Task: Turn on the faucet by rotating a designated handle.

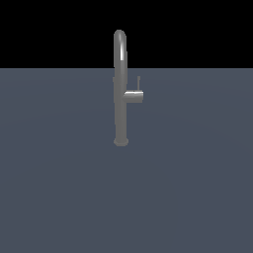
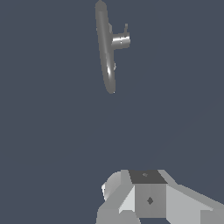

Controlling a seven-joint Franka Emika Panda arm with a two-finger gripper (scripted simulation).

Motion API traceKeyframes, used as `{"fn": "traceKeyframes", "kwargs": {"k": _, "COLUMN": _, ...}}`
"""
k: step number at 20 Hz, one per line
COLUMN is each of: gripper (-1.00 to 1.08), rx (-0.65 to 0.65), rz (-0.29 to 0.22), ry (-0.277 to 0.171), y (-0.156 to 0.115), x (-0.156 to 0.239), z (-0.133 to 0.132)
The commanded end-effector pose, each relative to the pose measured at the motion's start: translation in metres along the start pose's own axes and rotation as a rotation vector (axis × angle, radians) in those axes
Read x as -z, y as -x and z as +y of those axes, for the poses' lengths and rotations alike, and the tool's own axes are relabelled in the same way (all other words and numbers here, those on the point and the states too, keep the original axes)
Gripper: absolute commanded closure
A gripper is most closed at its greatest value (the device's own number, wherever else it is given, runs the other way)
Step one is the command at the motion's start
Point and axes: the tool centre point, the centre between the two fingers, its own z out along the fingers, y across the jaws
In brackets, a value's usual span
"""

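Observation:
The faucet (image 1: 120, 89) is a tall slim grey tube with an arched top, standing upright on a small round base on the dark grey floor. A short stub (image 1: 133, 96) sticks out to the exterior view's right, and the handle (image 1: 139, 83), a thin short rod, rises from the stub's end. The wrist view shows the faucet (image 2: 106, 52) from above, with the handle (image 2: 126, 29) by the stub. My gripper (image 2: 146, 192) shows only as grey blocks at the edge of the wrist view, well apart from the faucet. Its jaw gap is not visible. The arm is out of the exterior view.
A flat dark grey floor (image 1: 59, 188) spreads around the faucet, with a black background beyond it.

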Motion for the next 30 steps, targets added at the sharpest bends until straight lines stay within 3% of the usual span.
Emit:
{"fn": "traceKeyframes", "kwargs": {"k": 1, "gripper": 1.08, "rx": 0.000, "rz": 0.000, "ry": 0.000, "y": 0.000, "x": 0.000, "z": 0.000}}
{"fn": "traceKeyframes", "kwargs": {"k": 8, "gripper": 1.08, "rx": -0.016, "rz": -0.017, "ry": -0.015, "y": -0.006, "x": 0.000, "z": -0.002}}
{"fn": "traceKeyframes", "kwargs": {"k": 14, "gripper": 1.08, "rx": -0.057, "rz": -0.061, "ry": -0.051, "y": -0.021, "x": -0.002, "z": -0.005}}
{"fn": "traceKeyframes", "kwargs": {"k": 30, "gripper": 1.08, "rx": -0.267, "rz": -0.286, "ry": -0.240, "y": -0.101, "x": -0.017, "z": -0.014}}
